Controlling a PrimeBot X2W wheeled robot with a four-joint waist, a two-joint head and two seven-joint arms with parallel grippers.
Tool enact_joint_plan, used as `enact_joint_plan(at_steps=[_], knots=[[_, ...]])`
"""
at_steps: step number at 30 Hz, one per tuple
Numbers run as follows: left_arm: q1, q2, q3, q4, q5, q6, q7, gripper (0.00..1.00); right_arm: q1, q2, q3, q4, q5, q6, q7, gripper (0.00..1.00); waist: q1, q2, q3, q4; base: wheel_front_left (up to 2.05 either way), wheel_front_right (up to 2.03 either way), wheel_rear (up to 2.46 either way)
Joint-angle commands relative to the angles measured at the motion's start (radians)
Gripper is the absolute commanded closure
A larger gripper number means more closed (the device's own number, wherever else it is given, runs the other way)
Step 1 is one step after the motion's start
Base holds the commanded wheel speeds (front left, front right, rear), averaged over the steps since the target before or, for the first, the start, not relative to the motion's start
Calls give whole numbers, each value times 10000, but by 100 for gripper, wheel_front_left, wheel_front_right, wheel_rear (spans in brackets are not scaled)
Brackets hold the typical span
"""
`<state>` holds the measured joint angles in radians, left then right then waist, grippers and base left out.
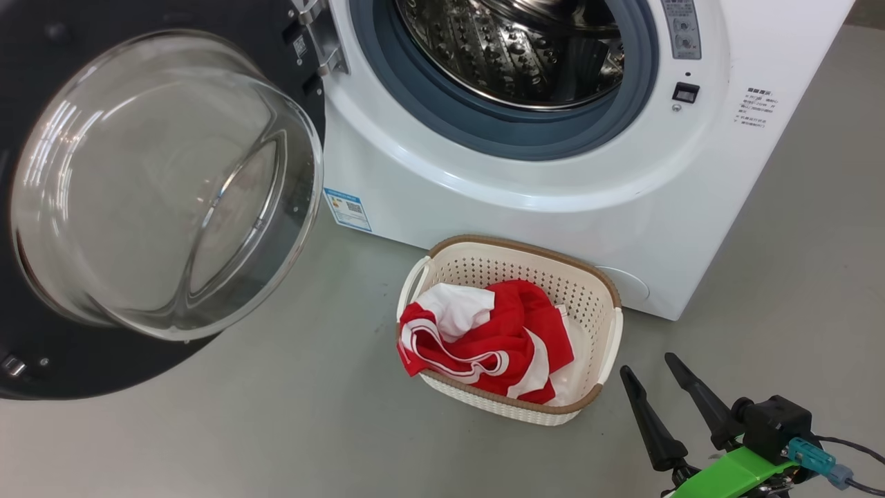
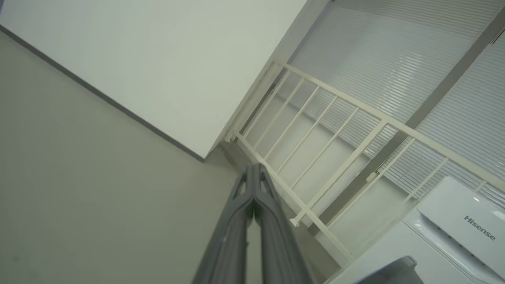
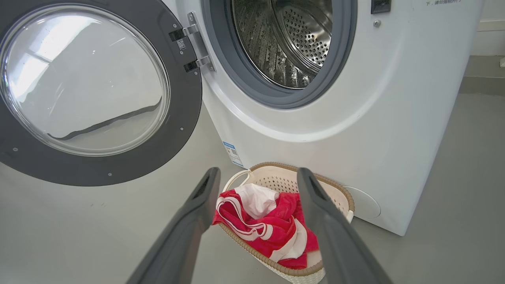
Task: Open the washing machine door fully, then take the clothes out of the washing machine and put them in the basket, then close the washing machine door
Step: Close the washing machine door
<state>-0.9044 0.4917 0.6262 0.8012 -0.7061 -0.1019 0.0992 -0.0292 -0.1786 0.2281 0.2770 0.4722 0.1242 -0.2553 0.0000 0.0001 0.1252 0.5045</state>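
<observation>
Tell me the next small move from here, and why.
Probably start closing the washing machine door: swing the left gripper, which is shut and pointing away, toward its black rim. The clothes lie in the basket, the drum looks empty as far as it shows, and the right gripper is open and holds nothing.

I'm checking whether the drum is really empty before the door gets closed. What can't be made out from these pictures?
- Head view: the drum is cut off by the upper edge, and its front floor hides behind the grey ring.
- Right wrist view: the ring hides that floor too.
- In the basket, the bunched clothes hide how many garments there are.
- Head view: the printed labels are too small to read.
</observation>
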Motion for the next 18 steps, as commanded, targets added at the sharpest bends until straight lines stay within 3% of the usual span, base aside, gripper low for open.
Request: enact_joint_plan(at_steps=[1,9,18], knots=[[-159,763,0,-1,-52,12,387,100,-212,-75,167,-263,-81,65,-65,0,0,-1,34,14,0,0,0],[-685,1256,-168,1981,-814,-42,3546,100,-392,-176,237,-284,-82,65,-65,0,0,-1,271,-54,0,0,0],[-383,1019,-640,2130,-1221,-216,5760,100,-358,-229,169,-298,-82,65,-65,0,0,-1,299,-170,0,0,0]])
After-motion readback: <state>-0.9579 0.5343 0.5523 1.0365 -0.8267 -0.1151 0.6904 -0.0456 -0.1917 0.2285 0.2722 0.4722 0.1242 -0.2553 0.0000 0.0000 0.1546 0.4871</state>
